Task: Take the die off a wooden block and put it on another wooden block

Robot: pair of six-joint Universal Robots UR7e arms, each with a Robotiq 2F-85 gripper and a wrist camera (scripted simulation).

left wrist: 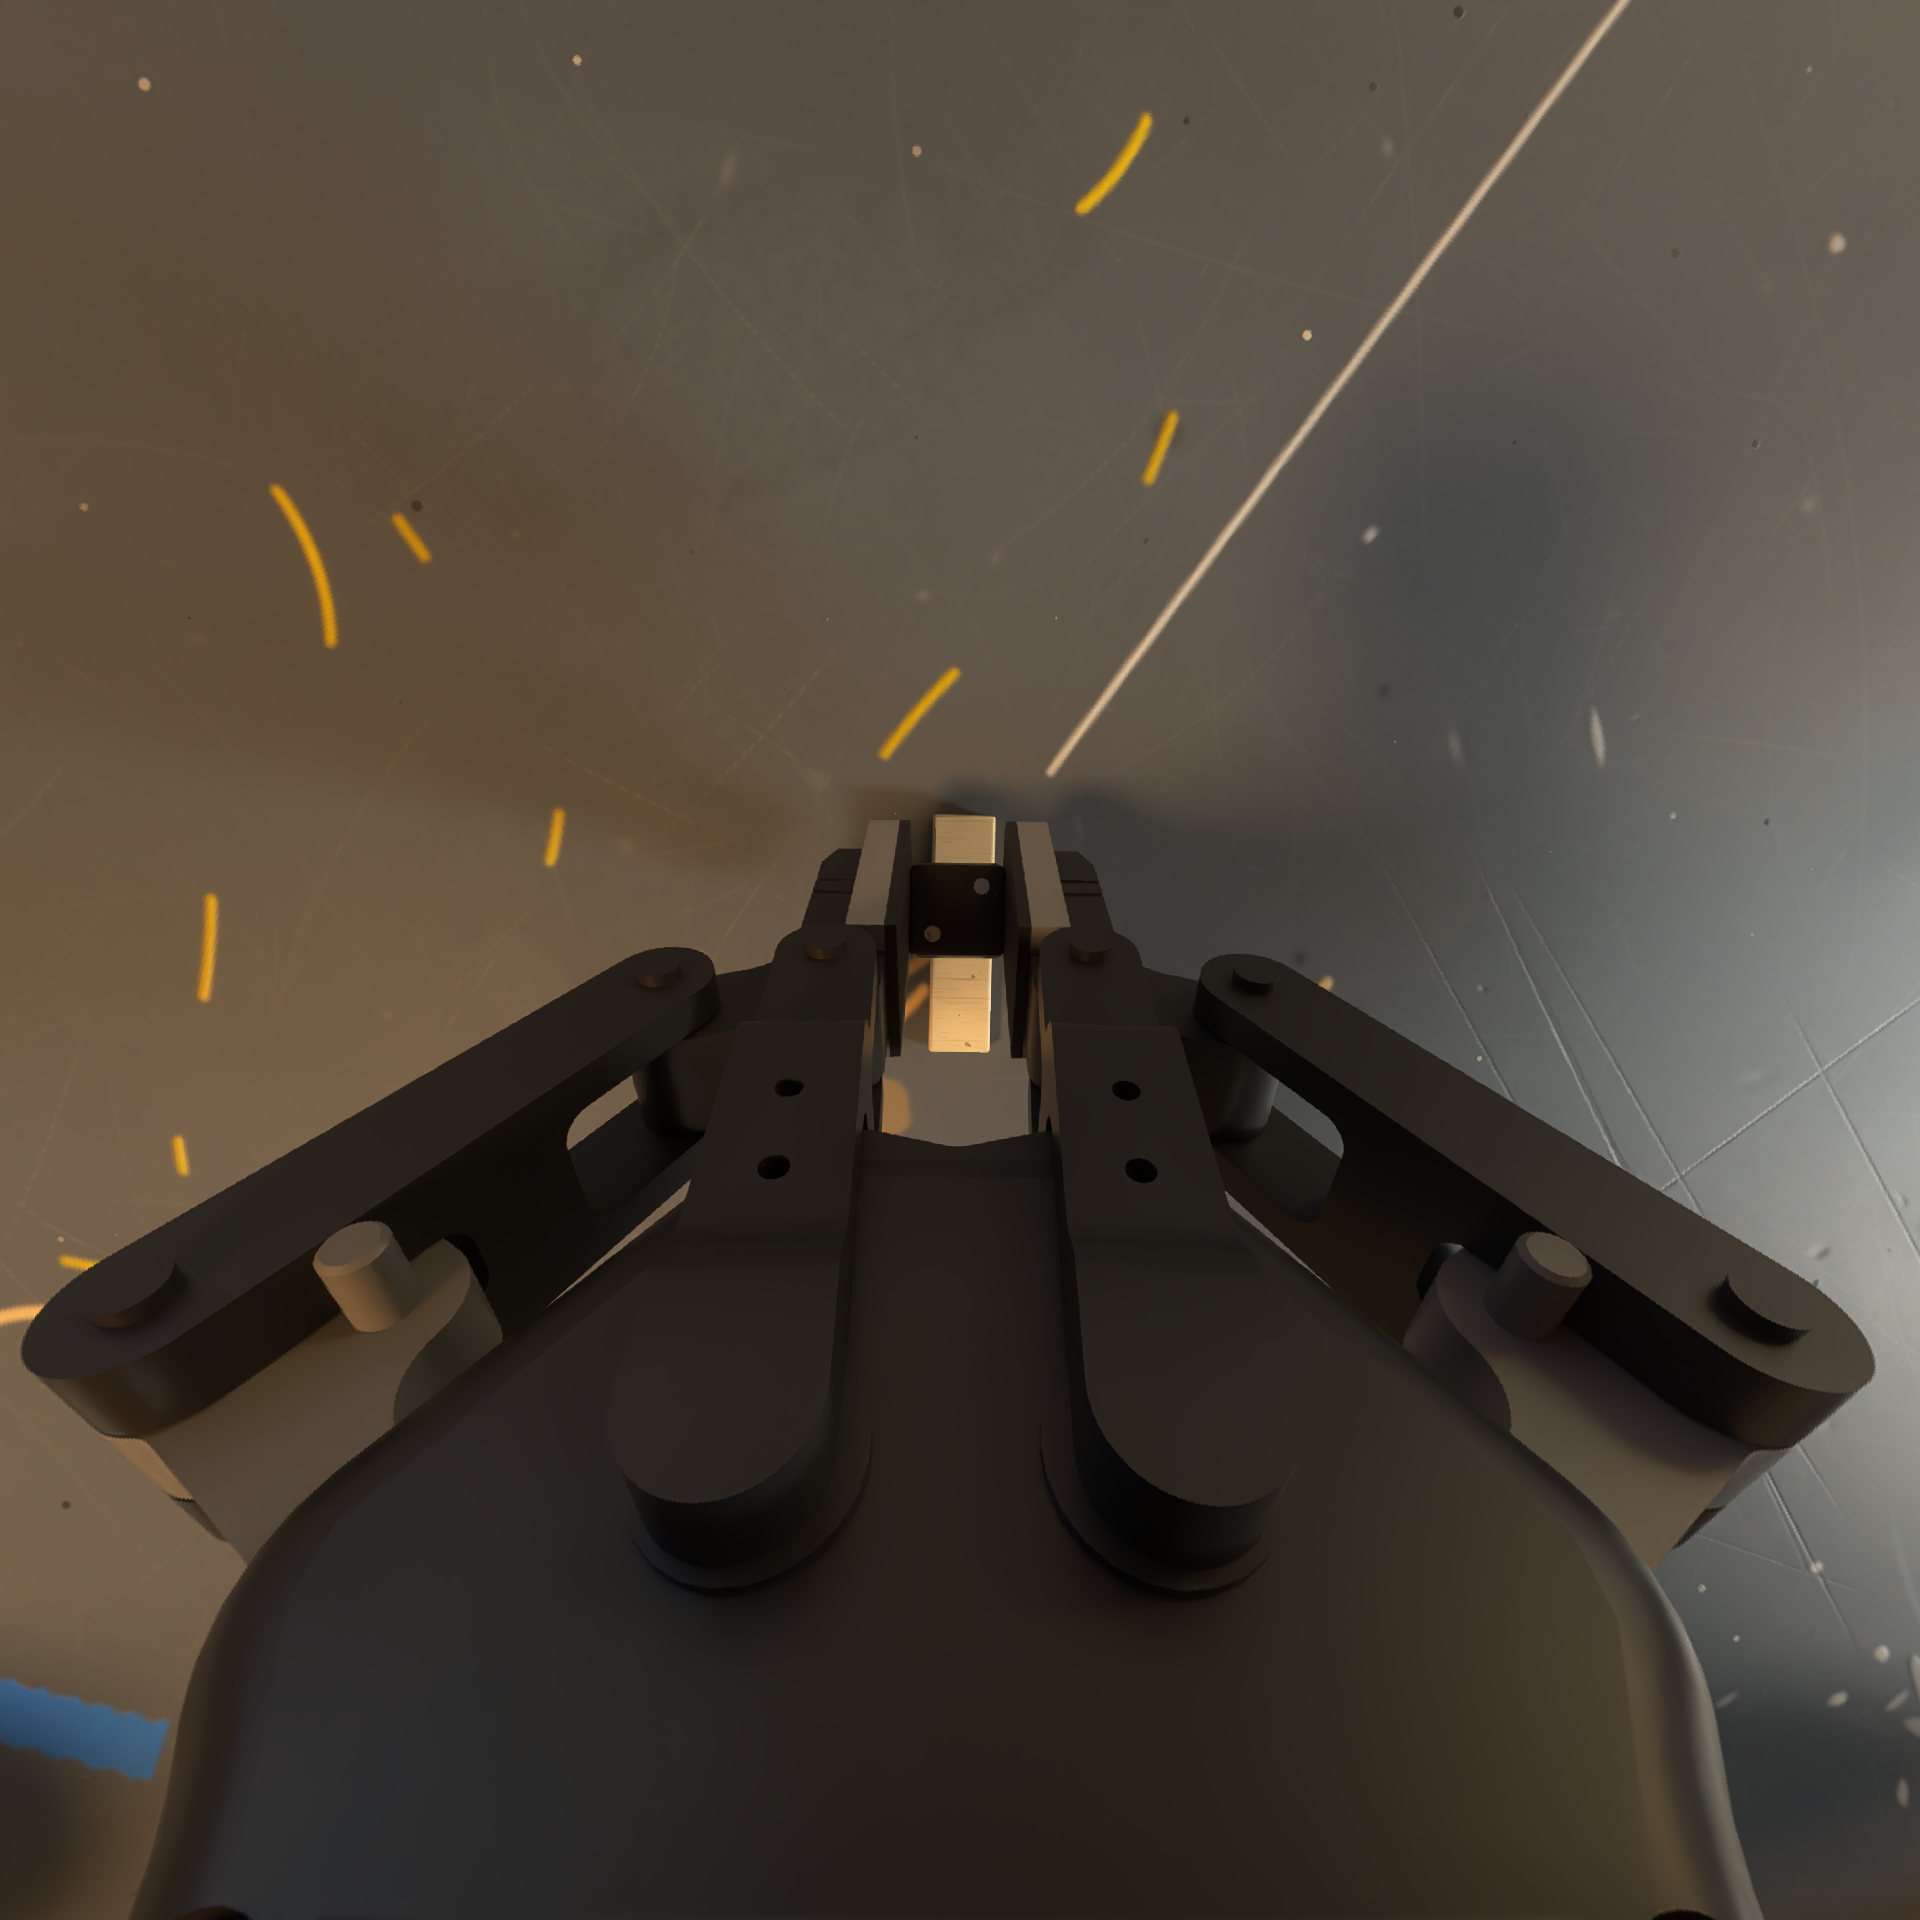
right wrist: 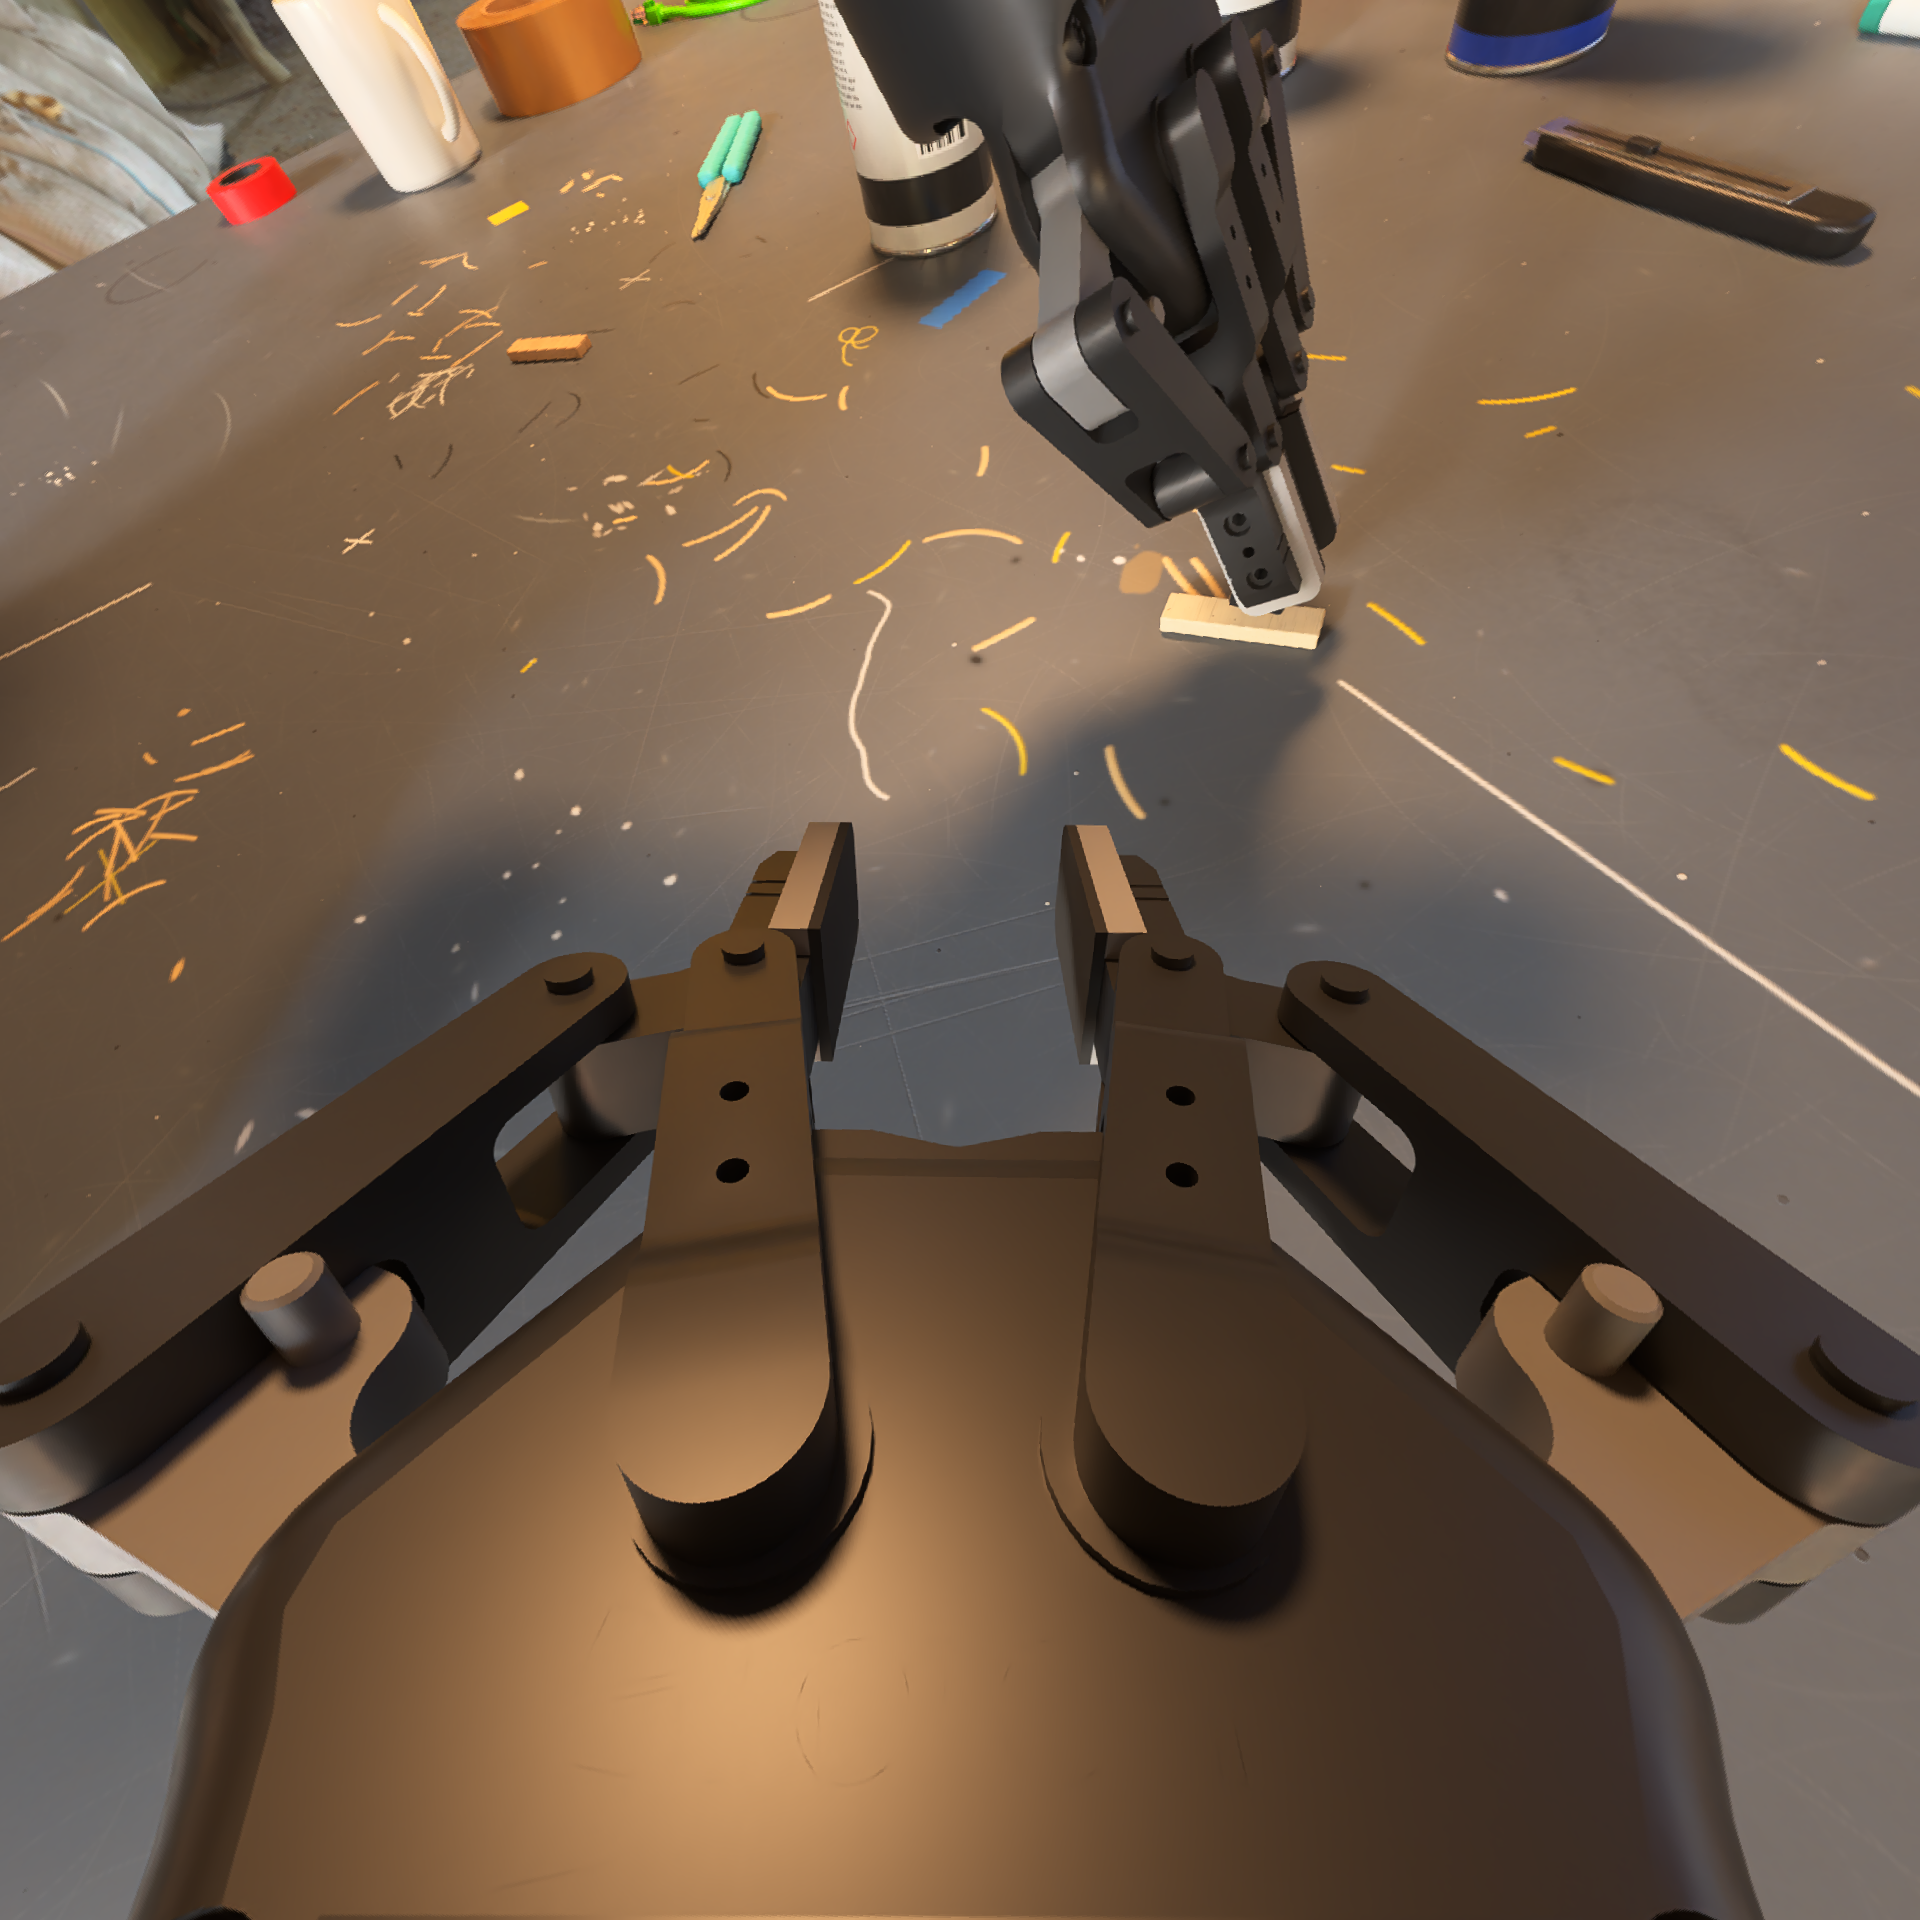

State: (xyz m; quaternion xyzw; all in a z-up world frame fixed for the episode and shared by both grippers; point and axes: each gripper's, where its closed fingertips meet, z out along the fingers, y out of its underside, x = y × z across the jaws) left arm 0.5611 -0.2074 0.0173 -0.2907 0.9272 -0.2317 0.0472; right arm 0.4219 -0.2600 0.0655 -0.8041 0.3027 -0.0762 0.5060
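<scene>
In the left wrist view a black die (left wrist: 957, 910) with pale pips sits on a pale wooden block (left wrist: 961, 1013) lying on the grey table. My left gripper (left wrist: 957, 883) has its pads against both sides of the die, shut on it at block height. In the right wrist view the left gripper (right wrist: 1273, 592) stands fingertips-down on the same pale block (right wrist: 1195, 621); its fingers hide the die there. A second, orange-brown wooden block (right wrist: 549, 348) lies far left of it. My right gripper (right wrist: 956, 904) is open and empty, hovering over bare table nearer the camera.
At the table's far edge stand a white mug (right wrist: 384, 83), an orange roll (right wrist: 551, 47), a red cap (right wrist: 251, 190), a teal-handled tool (right wrist: 727, 166), a white bottle (right wrist: 914, 156), a blue-banded can (right wrist: 1527, 31) and a black utility knife (right wrist: 1704, 192).
</scene>
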